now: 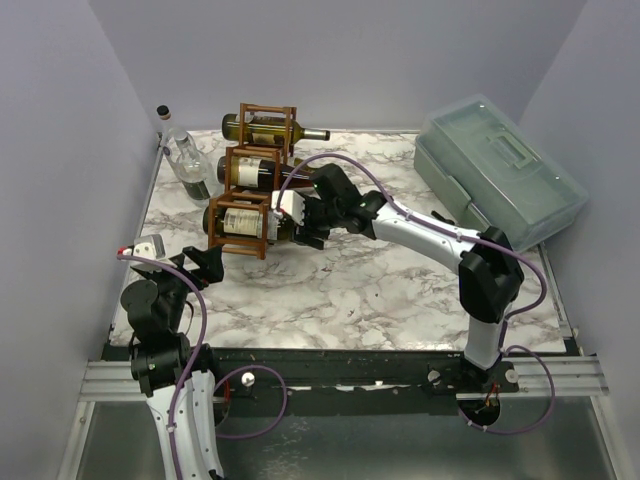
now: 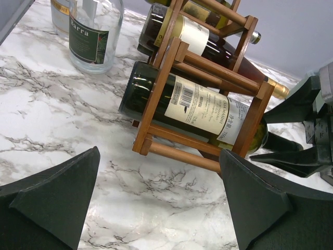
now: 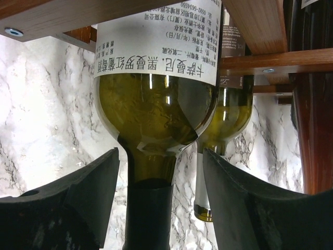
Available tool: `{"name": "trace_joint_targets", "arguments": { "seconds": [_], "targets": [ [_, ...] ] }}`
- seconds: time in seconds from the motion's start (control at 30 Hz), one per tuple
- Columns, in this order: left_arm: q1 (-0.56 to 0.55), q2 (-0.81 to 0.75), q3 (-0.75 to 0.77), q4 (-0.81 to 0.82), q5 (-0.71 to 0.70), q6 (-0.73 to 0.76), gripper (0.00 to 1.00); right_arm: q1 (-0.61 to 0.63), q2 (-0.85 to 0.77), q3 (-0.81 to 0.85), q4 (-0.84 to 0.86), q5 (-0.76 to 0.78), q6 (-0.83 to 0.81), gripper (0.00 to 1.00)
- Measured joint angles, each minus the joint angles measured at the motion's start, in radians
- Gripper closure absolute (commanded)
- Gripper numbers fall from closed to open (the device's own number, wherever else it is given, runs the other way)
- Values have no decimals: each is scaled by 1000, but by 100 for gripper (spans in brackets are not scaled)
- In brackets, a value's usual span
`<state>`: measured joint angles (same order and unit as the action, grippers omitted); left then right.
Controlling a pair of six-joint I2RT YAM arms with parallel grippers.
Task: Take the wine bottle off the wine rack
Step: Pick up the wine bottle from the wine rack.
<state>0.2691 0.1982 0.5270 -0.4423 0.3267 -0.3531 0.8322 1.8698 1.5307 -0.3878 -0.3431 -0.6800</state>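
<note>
The reddish-brown wine rack (image 1: pixel 262 158) stands at the back left of the marble table, with a bottle lying in each of three stepped cells. The wine bottle (image 1: pixel 237 221) in the nearest, lowest cell is dark green with a white label (image 2: pixel 200 108). Its neck points right, out of the rack (image 2: pixel 156 107). My right gripper (image 1: pixel 303 226) straddles that neck. In the right wrist view the neck (image 3: pixel 149 208) runs between the two fingers, with a gap on each side of it, so the right gripper (image 3: pixel 161 156) is open. My left gripper (image 2: pixel 158 203) hovers wide open over bare marble just in front of the rack (image 3: pixel 255 26).
An upright clear glass bottle (image 1: pixel 186 160) stands left of the rack near the back wall. A grey-green plastic toolbox (image 1: pixel 500 175) fills the back right corner. Walls close in the table on three sides.
</note>
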Motion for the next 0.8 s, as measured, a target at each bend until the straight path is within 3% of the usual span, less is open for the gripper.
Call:
{"name": "trace_joint_targets", "arguments": {
  "seconds": [0.8],
  "targets": [
    [0,-8,-2,0,-6,0,1,0,11,-55,113,18,70,40]
  ]
}}
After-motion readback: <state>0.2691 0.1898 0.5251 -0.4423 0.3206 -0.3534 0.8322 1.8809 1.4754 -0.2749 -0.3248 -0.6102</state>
